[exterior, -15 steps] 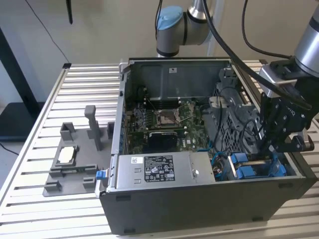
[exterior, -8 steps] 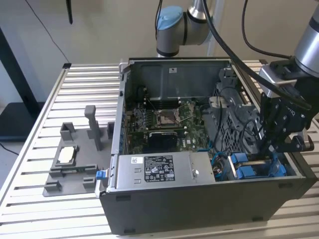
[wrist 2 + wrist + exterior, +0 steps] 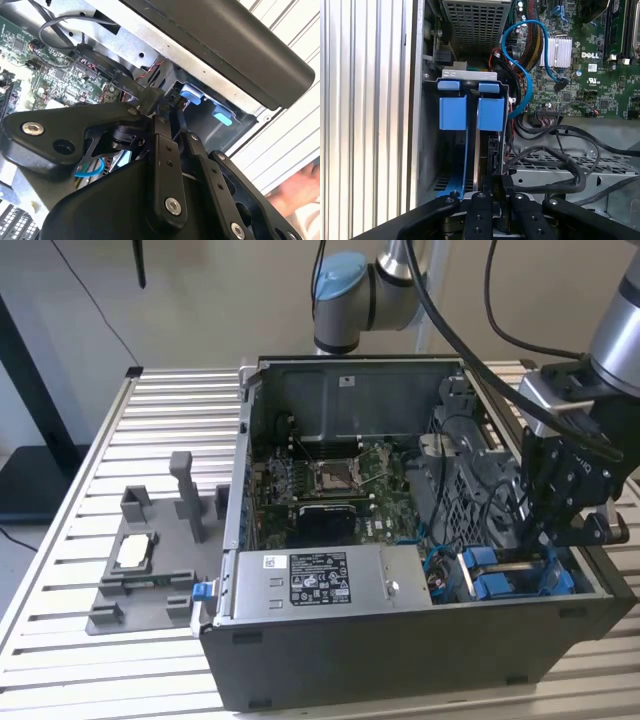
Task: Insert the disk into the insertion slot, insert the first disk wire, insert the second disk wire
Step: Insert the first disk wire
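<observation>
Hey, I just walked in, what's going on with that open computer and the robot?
A robot arm reaches down into the open computer case, with its tool at the drive cage. The disk, in its blue carrier, already sits in the cage's slot. In both wrist views the tool appears shut on a black cable connector, held close to the seated disk. I cannot tell whether the connector is plugged in.

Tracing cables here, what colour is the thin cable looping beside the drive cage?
Blue; the cable shows best in the first wrist view.
</observation>
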You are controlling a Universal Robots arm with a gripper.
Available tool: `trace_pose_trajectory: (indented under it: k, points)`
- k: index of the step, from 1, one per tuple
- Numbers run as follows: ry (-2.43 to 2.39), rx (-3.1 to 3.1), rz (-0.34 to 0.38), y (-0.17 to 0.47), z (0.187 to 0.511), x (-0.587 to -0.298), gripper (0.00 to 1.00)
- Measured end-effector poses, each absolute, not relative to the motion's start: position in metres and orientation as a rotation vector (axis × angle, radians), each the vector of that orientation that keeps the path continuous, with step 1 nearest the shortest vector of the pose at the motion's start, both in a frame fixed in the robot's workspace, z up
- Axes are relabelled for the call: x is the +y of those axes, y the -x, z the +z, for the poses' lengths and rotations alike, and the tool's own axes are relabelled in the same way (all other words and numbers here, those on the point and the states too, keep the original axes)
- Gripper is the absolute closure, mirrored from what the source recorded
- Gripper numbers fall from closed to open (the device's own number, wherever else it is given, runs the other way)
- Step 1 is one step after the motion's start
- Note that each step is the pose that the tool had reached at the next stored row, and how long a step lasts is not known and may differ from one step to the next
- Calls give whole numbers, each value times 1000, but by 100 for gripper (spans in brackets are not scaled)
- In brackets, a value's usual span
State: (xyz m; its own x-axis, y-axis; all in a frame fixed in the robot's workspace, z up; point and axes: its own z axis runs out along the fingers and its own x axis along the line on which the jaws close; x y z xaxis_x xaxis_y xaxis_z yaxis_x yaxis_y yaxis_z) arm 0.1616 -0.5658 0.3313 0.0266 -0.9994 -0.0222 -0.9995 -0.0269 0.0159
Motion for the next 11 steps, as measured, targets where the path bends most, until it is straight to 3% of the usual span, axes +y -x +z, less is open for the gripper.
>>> trace_pose_trajectory:
  k: [2,3,11]
  points:
    - [2247,2188,44,-162,330,-566,80]
    - [2247,2188,43,-162,330,-566,73]
    - [2250,2191,47,-162,354,-566,73]
